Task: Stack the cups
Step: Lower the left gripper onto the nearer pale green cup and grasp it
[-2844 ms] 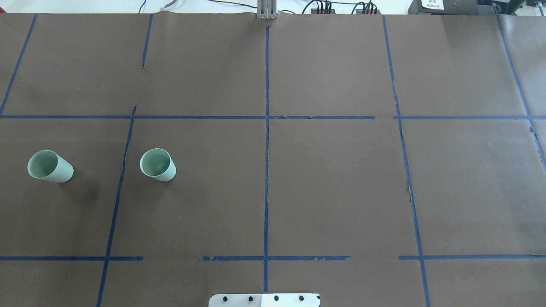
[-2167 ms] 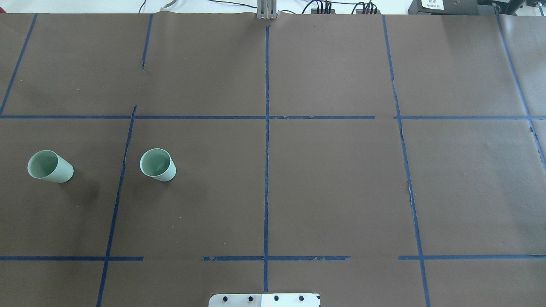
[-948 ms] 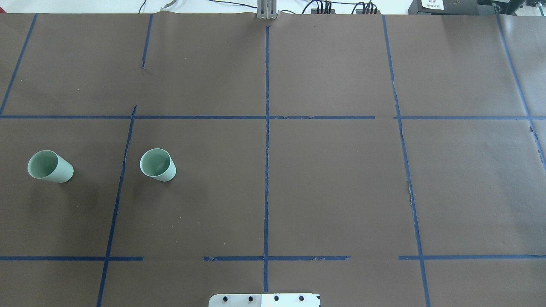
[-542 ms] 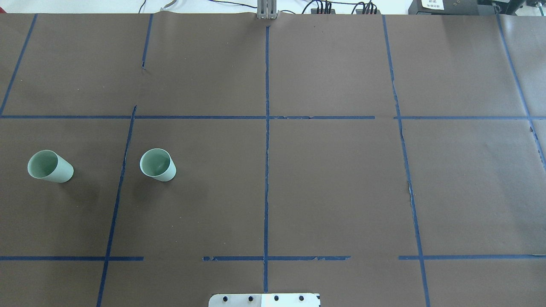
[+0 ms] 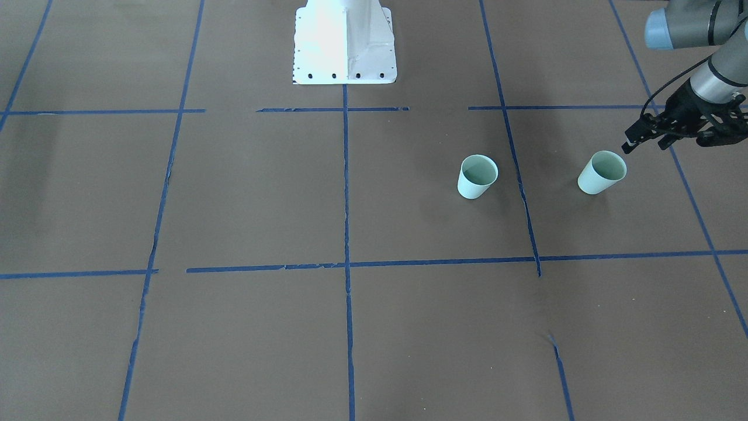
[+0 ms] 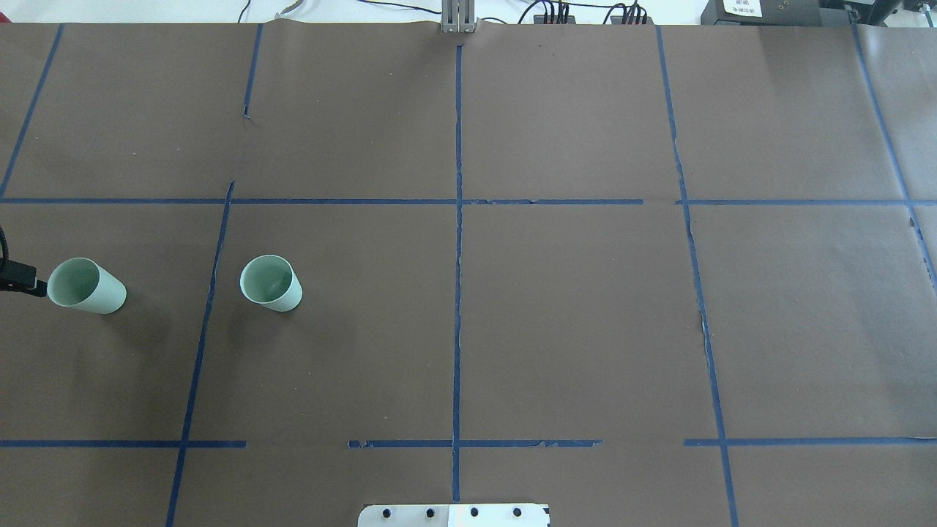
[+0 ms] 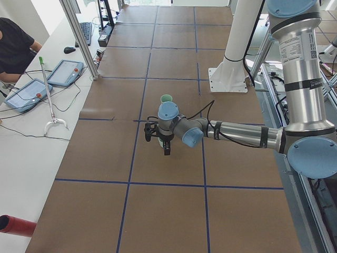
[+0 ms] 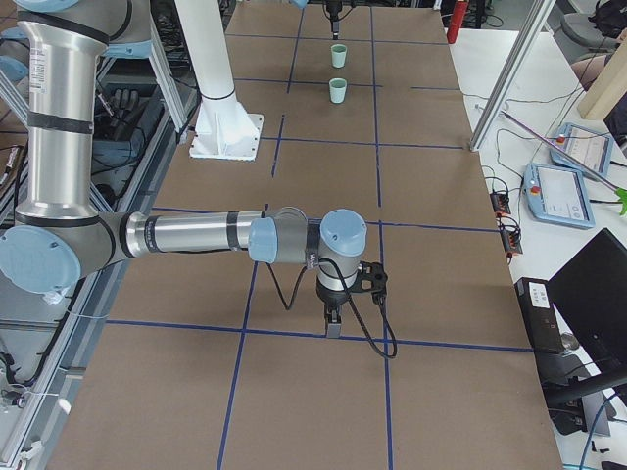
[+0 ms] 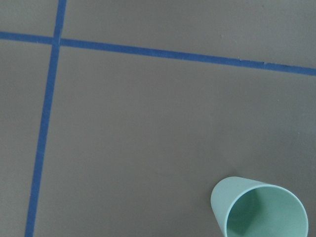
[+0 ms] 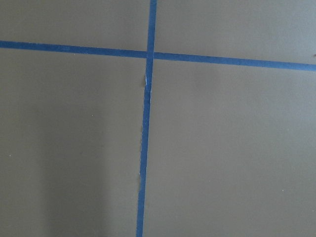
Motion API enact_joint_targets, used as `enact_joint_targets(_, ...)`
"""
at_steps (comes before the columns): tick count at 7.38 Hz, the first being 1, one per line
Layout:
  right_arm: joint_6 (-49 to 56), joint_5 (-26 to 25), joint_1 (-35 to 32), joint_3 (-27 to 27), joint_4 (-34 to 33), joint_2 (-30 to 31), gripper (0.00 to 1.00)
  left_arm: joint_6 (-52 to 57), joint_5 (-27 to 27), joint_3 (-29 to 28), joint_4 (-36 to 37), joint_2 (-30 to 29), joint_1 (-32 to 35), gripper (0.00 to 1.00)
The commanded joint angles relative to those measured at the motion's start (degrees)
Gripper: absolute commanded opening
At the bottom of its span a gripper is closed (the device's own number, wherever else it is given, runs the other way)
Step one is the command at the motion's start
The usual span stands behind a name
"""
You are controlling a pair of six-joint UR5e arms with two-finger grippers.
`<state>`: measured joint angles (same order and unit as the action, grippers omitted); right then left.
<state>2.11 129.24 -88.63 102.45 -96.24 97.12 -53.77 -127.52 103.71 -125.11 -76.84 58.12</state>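
Note:
Two pale mint-green cups stand upright and apart on the brown table. In the overhead view one cup (image 6: 86, 285) is at the far left and the other cup (image 6: 271, 282) is to its right. They also show in the front-facing view, the first cup (image 5: 602, 172) and the second cup (image 5: 477, 176). My left gripper (image 5: 648, 140) hovers just outside the far-left cup, fingers apart and empty. Only one fingertip (image 6: 20, 279) shows overhead. The left wrist view has that cup (image 9: 261, 210) at its lower right. My right gripper (image 8: 333, 318) hangs well above bare table, far from both cups. It is open.
Blue tape lines (image 6: 457, 256) divide the brown table cover into squares. The white robot base plate (image 5: 343, 44) sits at the table's near edge. Operators' tablets and cables (image 7: 42, 84) lie on the white bench beside the table.
My left gripper's fingertip has come into the overhead view at the left edge, beside the far-left cup. Both cups stand where they were.

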Motion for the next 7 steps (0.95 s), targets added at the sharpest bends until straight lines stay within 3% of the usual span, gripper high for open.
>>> enact_joint_targets(1,0.0,0.0,-0.1,0.0,0.0,0.0,1.00,-1.5,0.5,-1.0,-1.3,-0.6,-1.6,1.00)
enact_joint_targets(3,0.0,0.0,-0.1,0.0,0.0,0.0,1.00,-1.5,0.5,-3.2,-1.3,-3.0,-1.6,1.00)
enact_joint_targets(5,0.0,0.0,-0.1,0.0,0.0,0.0,1.00,-1.5,0.5,-4.5,-1.9,-3.2,-1.6,0.91)
enact_joint_targets(6,0.0,0.0,-0.1,0.0,0.0,0.0,1.00,-1.6,0.5,-4.7,-1.9,-3.3,-1.7,0.72)
enact_joint_targets(7,0.0,0.0,-0.1,0.0,0.0,0.0,1.00,-1.8,0.4,-4.7,-1.9,-3.5,-1.7,0.42)
